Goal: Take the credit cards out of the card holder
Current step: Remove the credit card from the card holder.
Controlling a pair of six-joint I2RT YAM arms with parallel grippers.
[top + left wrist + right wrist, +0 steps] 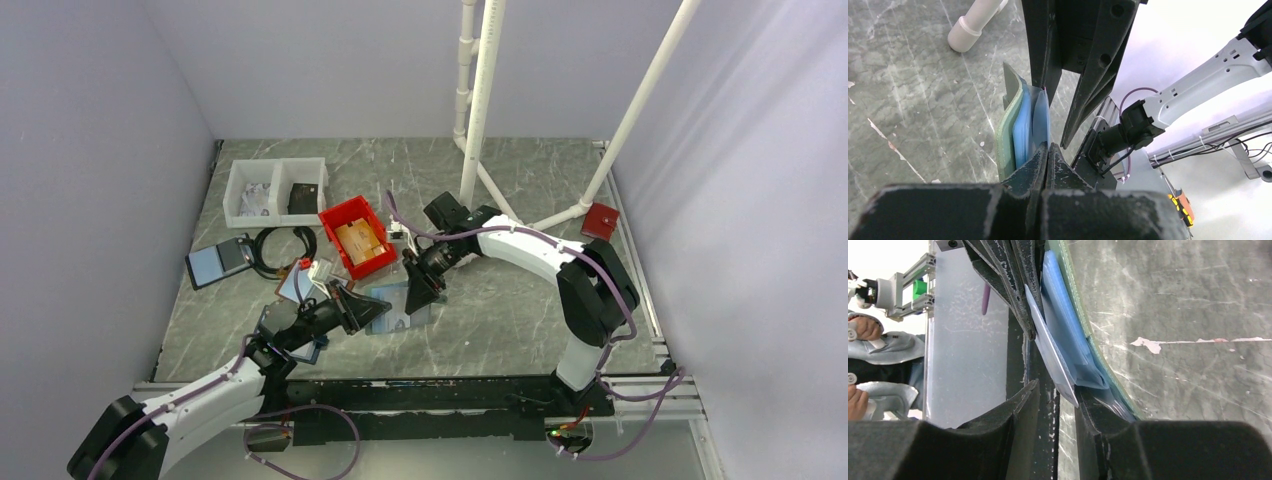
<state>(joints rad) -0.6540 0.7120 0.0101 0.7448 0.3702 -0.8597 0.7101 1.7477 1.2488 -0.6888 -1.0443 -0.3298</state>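
The left pincer [1047, 152] is clamped on the card holder [1015, 130], which stands edge-up just ahead of it. The right pincer [1058, 387] gapes astride one leaf. The holder is probably light, floppy and slick, so pinch the stiffer credit cards by an exposed edge.

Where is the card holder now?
In the top view the card holder is mid-table, in front of the red bin, pinched by the left gripper with the right gripper beside it.

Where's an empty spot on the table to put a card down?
Best spot: the bare table between the card holder and the right arm's base. There is also room at the back, between the white bin and the white pipes. It is crowded around the red bin and the black cable.
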